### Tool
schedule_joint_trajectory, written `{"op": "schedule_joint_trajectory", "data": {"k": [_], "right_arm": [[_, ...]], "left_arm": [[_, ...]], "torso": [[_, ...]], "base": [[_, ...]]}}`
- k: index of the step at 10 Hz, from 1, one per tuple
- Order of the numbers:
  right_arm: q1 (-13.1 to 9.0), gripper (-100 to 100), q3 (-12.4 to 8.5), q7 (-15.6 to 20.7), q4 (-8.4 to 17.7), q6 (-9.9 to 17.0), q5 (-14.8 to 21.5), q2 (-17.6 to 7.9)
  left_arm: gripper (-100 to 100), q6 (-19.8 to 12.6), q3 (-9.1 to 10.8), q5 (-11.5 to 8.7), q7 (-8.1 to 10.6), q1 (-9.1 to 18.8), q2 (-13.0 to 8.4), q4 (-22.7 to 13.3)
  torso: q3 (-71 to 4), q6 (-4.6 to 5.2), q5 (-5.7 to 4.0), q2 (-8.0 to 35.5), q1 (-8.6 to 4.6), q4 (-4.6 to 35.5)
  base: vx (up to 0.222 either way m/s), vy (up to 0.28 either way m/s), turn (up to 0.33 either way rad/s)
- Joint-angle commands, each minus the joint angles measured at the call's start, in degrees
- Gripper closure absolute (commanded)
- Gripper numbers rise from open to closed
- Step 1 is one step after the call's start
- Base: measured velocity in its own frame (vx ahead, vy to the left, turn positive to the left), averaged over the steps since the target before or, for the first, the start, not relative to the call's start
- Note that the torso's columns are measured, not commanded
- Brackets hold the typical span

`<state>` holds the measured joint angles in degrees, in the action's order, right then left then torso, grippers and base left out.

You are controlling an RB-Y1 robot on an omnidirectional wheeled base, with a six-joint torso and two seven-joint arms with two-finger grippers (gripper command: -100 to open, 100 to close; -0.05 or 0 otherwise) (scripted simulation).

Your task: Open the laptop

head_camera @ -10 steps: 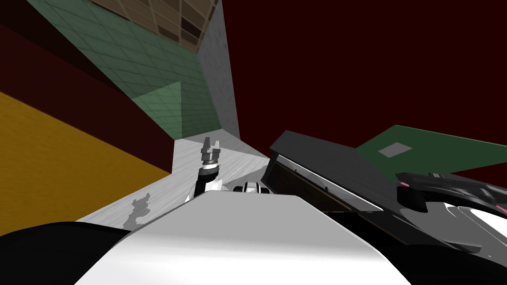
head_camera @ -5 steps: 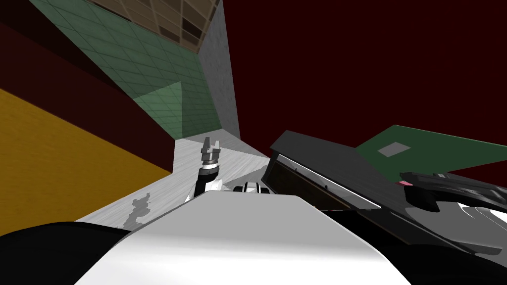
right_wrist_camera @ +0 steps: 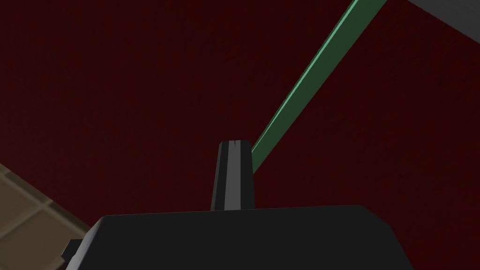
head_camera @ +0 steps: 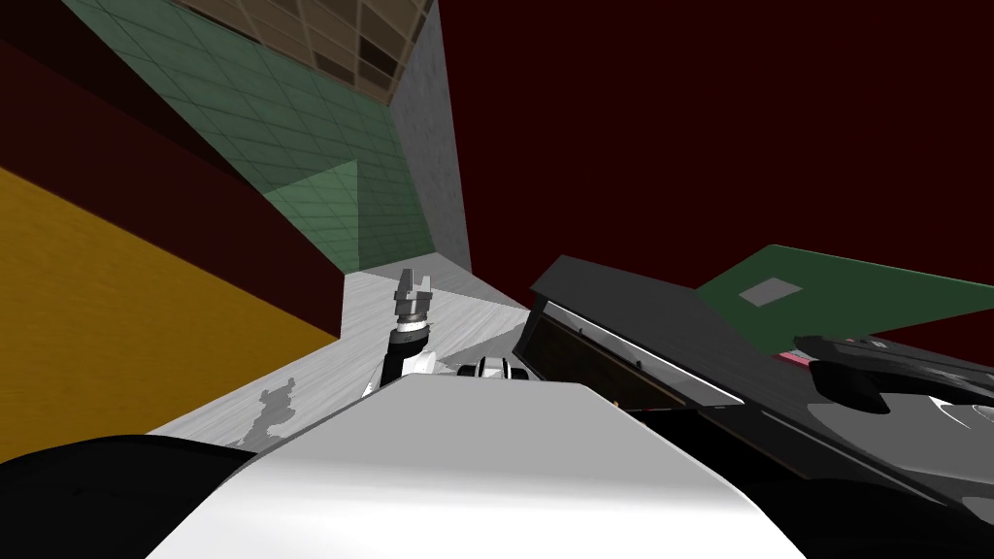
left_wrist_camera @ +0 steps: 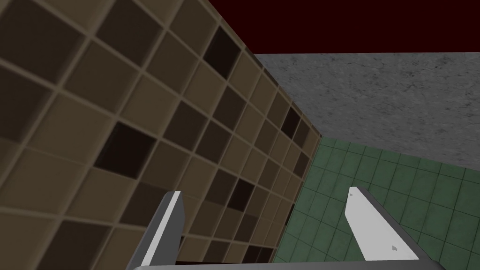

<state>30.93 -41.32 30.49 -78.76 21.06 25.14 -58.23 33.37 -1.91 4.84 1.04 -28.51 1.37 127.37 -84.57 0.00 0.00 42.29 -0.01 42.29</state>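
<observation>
Since a second ago my dark right arm (head_camera: 854, 380) has slid rightward across the head view. The laptop, a green board bearing a grey square (how far its lid is up I cannot tell), lies to the right of the left pincer (head_camera: 413, 283), past a dark grey slab with a pale band along its near edge. The right wrist view has that board edge-on as a thin strip (right_wrist_camera: 304, 89) beyond the right pincer (right_wrist_camera: 235, 142), which is pressed together on nothing. The left wrist view shows the left pincer's fingers (left_wrist_camera: 164, 229) spread wide and empty; in the head view it hangs over pale grey floor (head_camera: 320, 388).
</observation>
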Motion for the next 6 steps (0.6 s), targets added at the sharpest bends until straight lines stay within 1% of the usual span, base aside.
{"op": "schedule_joint_trajectory", "data": {"k": [1,2,4,6], "right_arm": [[0.03,100,0.03,-0.35,0.55,-0.06,-1.05,-0.51],[1.62,-100,0.23,-0.12,-0.41,-0.85,-1.6,-2.19],[3.66,-100,0.39,0.23,-1.8,-1.89,-2.21,-4.53],[5.13,-100,0.49,0.47,-2.79,-2.67,-2.68,-6.25]], "left_arm": [[0,0.0,0.0,0.0,0.0,0.0,0.0,0.0],[0,0.0,0.0,0.0,0.0,0.0,0.0,0.0],[0,0.0,0.01,0.0,0.0,0.0,-0.01,0.0],[0,0.0,0.01,0.0,0.0,0.01,-0.01,0.0]], "torso": [[0.0,0.0,-0.01,-0.01,0.0,0.0],[-0.02,0.0,-0.01,-0.04,-0.01,-0.01],[0.06,-0.03,-0.06,0.09,-0.16,0.02],[0.03,-0.01,-0.03,0.03,-0.04,0.01]], "base": [[-0.006,0.003,-0.001],[-0.038,-0.034,0.0],[-0.069,-0.067,0.003],[-0.075,-0.062,0.004]]}}
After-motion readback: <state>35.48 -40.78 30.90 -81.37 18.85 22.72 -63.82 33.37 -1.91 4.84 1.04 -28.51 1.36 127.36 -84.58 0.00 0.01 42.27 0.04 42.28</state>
